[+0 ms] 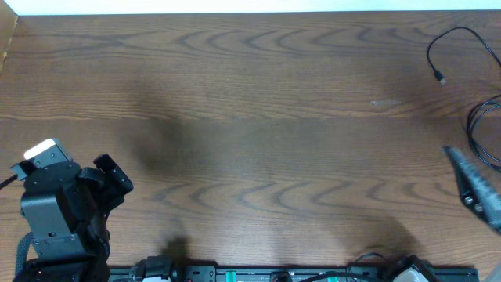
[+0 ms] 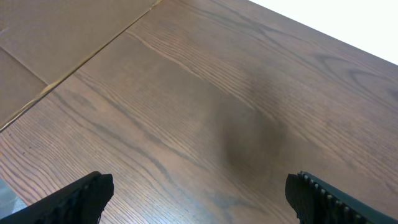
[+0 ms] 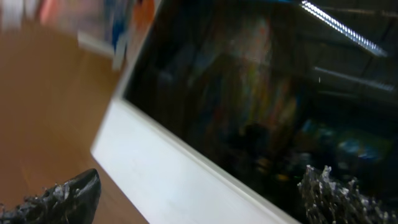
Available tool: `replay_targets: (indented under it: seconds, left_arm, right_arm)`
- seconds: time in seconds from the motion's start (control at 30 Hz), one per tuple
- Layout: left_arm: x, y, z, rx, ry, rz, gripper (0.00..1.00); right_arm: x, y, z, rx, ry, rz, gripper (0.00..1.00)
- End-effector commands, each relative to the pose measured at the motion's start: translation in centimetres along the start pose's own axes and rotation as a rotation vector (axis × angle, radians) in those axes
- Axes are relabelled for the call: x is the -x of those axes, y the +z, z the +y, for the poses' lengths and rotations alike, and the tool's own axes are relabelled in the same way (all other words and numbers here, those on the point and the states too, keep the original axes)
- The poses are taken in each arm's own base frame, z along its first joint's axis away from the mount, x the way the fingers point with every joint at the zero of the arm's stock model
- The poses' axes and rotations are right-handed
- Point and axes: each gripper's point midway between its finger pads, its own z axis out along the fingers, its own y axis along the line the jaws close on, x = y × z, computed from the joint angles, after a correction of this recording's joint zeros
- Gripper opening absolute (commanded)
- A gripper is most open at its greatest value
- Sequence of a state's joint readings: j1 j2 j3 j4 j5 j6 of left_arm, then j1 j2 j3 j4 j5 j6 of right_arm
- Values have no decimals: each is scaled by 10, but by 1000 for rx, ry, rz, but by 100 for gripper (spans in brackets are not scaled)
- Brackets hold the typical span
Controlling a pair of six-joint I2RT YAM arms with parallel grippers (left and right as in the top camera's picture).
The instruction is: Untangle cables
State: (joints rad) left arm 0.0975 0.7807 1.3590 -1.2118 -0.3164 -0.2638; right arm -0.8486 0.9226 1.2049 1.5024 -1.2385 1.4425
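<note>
A thin black cable (image 1: 456,33) curves at the table's far right, and its small plug end (image 1: 441,77) lies on the wood. A second black cable loop (image 1: 472,129) lies below it at the right edge, partly cut off. No white cable is in view. My left gripper (image 1: 116,175) is open and empty at the near left, far from the cables; its wrist view shows both fingers (image 2: 199,190) wide apart over bare wood. My right gripper (image 1: 474,186) is blurred at the right edge, just below the loop. Its fingers (image 3: 199,190) are wide apart with nothing between them.
The wooden table (image 1: 250,117) has a white far edge (image 1: 235,6). A rail with black leads (image 1: 274,274) runs along the near edge. The right wrist view is blurred and shows a white border (image 3: 180,174) with dark clutter beyond. A cardboard sheet (image 2: 50,37) lies beside the table's left side.
</note>
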Motion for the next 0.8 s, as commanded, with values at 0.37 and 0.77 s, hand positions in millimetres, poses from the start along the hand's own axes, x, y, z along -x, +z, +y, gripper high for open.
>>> replay_targets:
  seconds: [0.37, 0.77]
  left_arm:
    - [3, -5, 3, 9, 5, -11, 94]
    - [2, -5, 3, 10, 6, -9, 94]
  right_arm:
    - [-10, 9, 11, 123, 216, 31, 99]
    - [15, 4, 81, 187, 119, 44, 99]
